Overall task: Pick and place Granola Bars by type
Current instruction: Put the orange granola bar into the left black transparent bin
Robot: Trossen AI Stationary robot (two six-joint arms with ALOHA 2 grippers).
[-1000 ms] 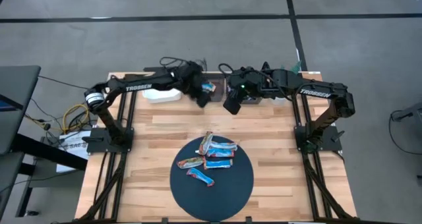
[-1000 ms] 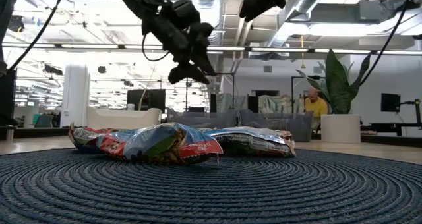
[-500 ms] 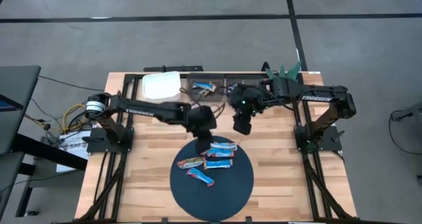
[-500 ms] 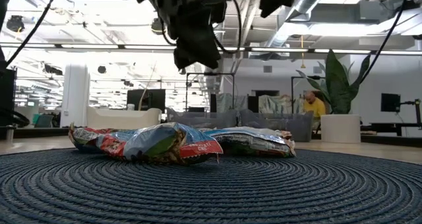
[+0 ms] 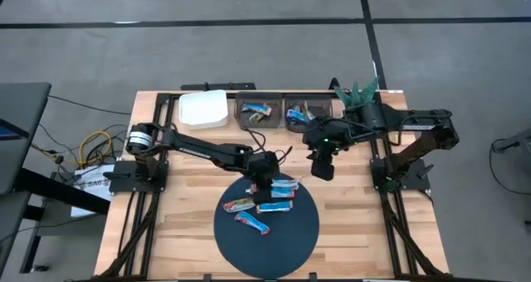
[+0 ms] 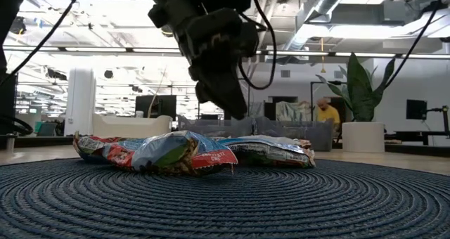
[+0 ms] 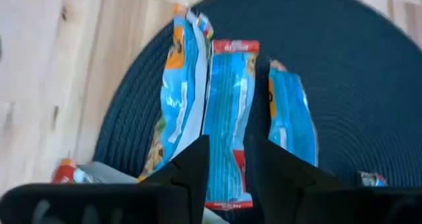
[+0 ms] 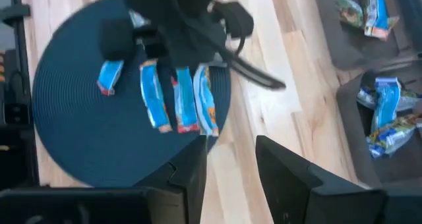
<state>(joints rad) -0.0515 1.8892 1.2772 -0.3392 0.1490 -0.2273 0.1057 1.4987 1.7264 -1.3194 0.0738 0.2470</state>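
Note:
Several foil-wrapped granola bars, mostly blue with red-orange ends, lie on a round dark woven mat (image 5: 282,249). Three of them lie side by side (image 7: 227,112) under my left gripper (image 5: 262,176), which hangs open above them, pointing down. In the left wrist view the middle blue bar shows between its fingers (image 7: 229,145). The low view shows the fingertips (image 6: 228,109) still above the pile (image 6: 190,153). My right gripper (image 5: 322,167) hovers open over bare wood just beyond the mat's far right rim (image 8: 231,151).
Two dark bins stand at the far edge, the left one (image 5: 242,120) and the right one (image 5: 292,124), each with a few bars inside (image 8: 379,112). A white tray (image 5: 204,108) sits to their left. Bare wood lies on both sides of the mat.
My left gripper has swung from the far bins toward the near edge and come down over the bars at the mat's far side. My right gripper has moved from the bins toward the near and right edges. The bars on the mat have stayed in place.

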